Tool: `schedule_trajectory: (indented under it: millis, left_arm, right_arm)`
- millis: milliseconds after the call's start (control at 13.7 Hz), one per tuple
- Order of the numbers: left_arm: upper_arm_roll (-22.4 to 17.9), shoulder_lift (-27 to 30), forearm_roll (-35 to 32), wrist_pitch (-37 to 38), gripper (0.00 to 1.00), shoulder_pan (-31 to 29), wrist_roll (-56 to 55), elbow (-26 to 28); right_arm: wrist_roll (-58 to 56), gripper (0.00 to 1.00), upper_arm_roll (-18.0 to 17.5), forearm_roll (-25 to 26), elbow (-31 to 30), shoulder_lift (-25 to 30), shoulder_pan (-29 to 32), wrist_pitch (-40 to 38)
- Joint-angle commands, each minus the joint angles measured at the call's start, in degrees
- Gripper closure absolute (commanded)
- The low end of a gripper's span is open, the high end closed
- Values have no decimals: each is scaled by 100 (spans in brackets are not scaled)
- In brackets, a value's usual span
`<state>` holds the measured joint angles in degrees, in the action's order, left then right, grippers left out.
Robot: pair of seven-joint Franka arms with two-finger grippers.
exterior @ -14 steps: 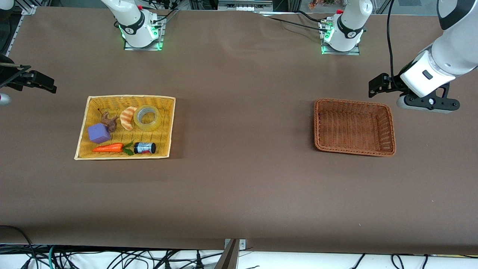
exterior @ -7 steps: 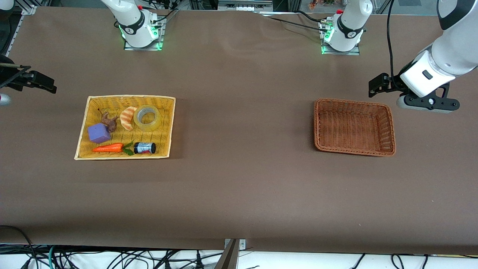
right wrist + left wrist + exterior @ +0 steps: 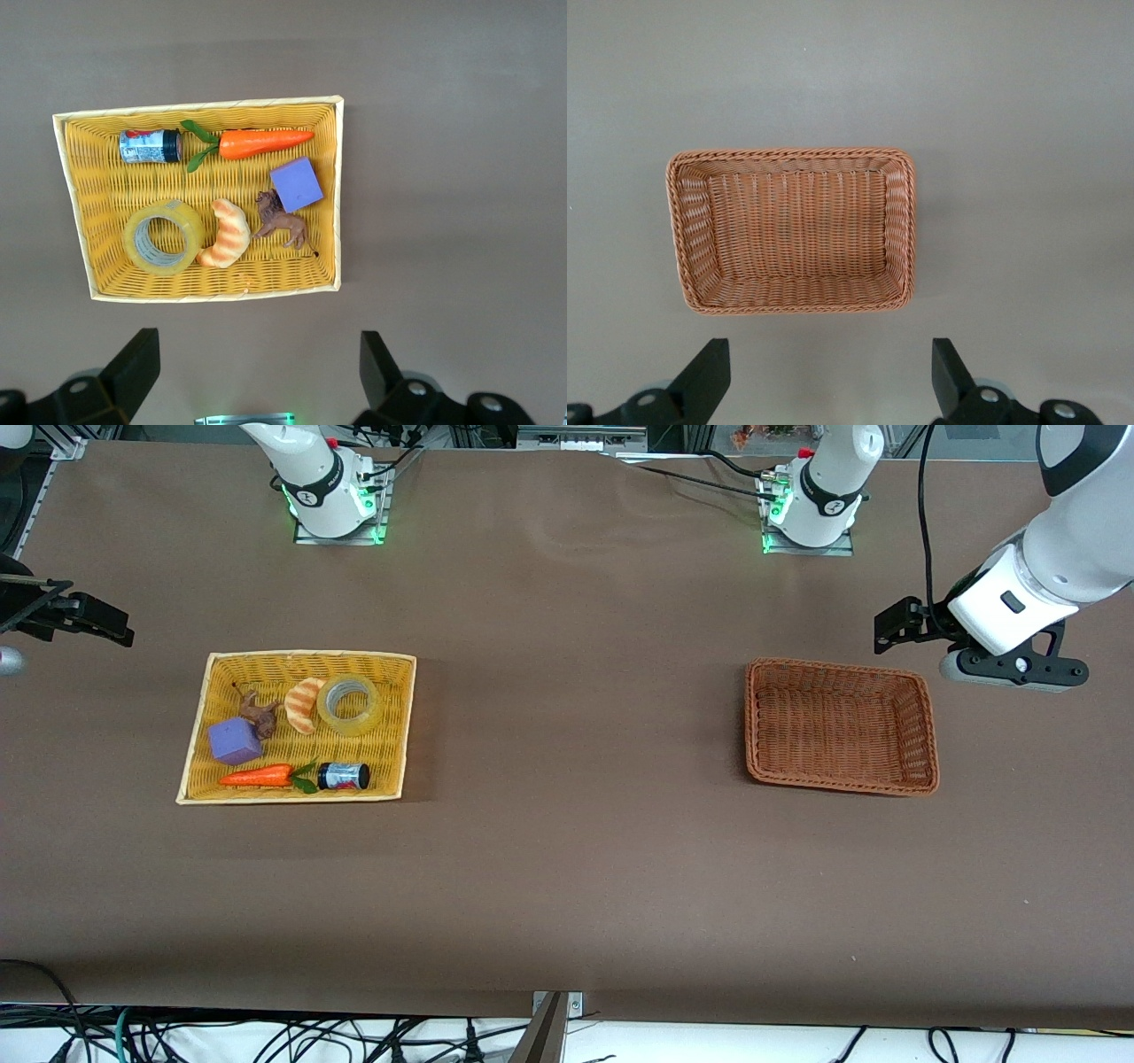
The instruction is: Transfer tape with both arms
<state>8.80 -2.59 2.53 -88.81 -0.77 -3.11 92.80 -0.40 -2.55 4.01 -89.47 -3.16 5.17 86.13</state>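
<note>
The tape, a yellowish translucent roll with a grey core, lies flat in the yellow basket, beside a striped croissant toy. The right wrist view also shows the tape in the yellow basket. My right gripper hangs open and empty, high over the table's right-arm end, apart from that basket; its fingers frame bare table around the right gripper. My left gripper is open and empty, high beside the brown basket; the left gripper looks down on the brown basket.
With the tape in the yellow basket lie a purple cube, a brown animal toy, a carrot and a small dark jar. The brown basket holds nothing. A wide stretch of brown table separates the two baskets.
</note>
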Motion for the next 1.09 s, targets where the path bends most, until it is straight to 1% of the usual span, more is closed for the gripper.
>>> schedule_trajectory:
  millis: [0,510,656,802,875,948,1021]
  left_arm:
    - [26,57,-165,109,0,7,48,-51]
    - [17,57,-174,109,0,7,48,-51]
    - [17,57,-165,109,0,7,48,-51]
    - [17,49,-165,109,0,7,48,-51]
    - [26,57,-174,109,0,7,48,-51]
    - [17,49,-166,109,0,7,48,-51]
    - [17,57,-165,109,0,7,48,-51]
  right_arm:
    - [-74,0,-26,-41,123,-35,54,-88]
    - [-74,0,-52,11,140,-44,10,-88]
    - [-92,0,-79,-6,70,-192,-34,-132]
    - [-65,0,-79,-32,61,-281,-95,-377]
    - [-57,0,-79,-50,-35,-351,-95,-343]
    - [-31,0,-87,-67,-262,-369,-95,-151]
    - [4,0,-87,-120,-665,-360,-113,329]
